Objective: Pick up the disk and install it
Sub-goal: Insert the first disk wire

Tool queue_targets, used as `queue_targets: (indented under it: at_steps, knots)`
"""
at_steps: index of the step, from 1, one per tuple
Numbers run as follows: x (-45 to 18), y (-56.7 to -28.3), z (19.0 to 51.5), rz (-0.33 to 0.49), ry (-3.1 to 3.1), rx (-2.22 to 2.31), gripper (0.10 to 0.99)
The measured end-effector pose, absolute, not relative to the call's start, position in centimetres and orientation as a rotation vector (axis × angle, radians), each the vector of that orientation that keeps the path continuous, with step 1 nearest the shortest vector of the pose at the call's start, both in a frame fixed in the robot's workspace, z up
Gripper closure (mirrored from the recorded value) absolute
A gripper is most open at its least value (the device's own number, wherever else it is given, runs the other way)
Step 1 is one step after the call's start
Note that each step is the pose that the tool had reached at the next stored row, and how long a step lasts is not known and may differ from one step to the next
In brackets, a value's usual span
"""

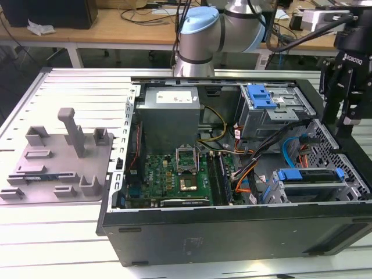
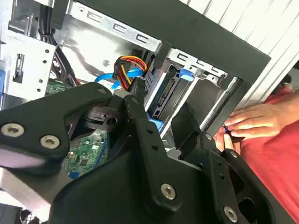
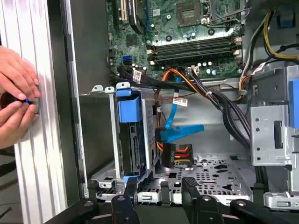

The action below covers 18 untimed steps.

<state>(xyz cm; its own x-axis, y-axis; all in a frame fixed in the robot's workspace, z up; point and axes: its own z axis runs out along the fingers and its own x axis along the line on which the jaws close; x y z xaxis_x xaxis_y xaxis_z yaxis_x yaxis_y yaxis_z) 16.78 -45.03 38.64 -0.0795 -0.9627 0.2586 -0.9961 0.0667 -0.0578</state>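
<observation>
Worktop [image 1: 58,232]: slatted. It carries the case and, at nine o'clock in the exterior view, a grey fixture [image 1: 58,157].
Case [image 1: 232,238]: lies on its side with the panel off, so the board and bays face up and can be reached from above.
Arm [image 1: 200,35]: stands at twelve o'clock in the exterior view and reaches round toward three.
Cage [image 3: 112,140]: grey metal, just inside the case wall; it holds the disk.
Disk [image 1: 308,175]: at four o'clock in the exterior view, also seen in both wrist views [image 3: 133,140] [image 2: 164,95]. It stands on edge in the cage with its blue bracket uppermost, and I judge it seated.
Pincer [image 1: 344,125]: hangs over the case's rim beside the cage, at three o'clock. In the first wrist view [image 3: 159,193] its fingers stand apart and grip nothing. They are near the disk's end, but contact cannot be told.
Hands [image 3: 16,98]: a person's, on the worktop outside the case wall, well apart from the pincer.
Cable [image 3: 180,133] and plug [image 3: 175,154]: lie beside the cage.
</observation>
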Motion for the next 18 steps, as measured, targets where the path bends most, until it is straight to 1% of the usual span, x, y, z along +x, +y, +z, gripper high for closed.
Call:
queue_targets:
  at_steps: [6, 15, 17, 18]
  knots:
    - [16.1, -44.2, 38.2, 0.38, -2.195, 2.011, 0.58]
    - [14.8, -44.2, 36.7, 0.403, -2.226, 1.941, 0.58]
    - [14.6, -44.1, 36.6, 0.421, -2.221, 1.931, 0.58]
    - [14.6, -44.0, 36.5, 0.431, -2.217, 1.928, 0.596]
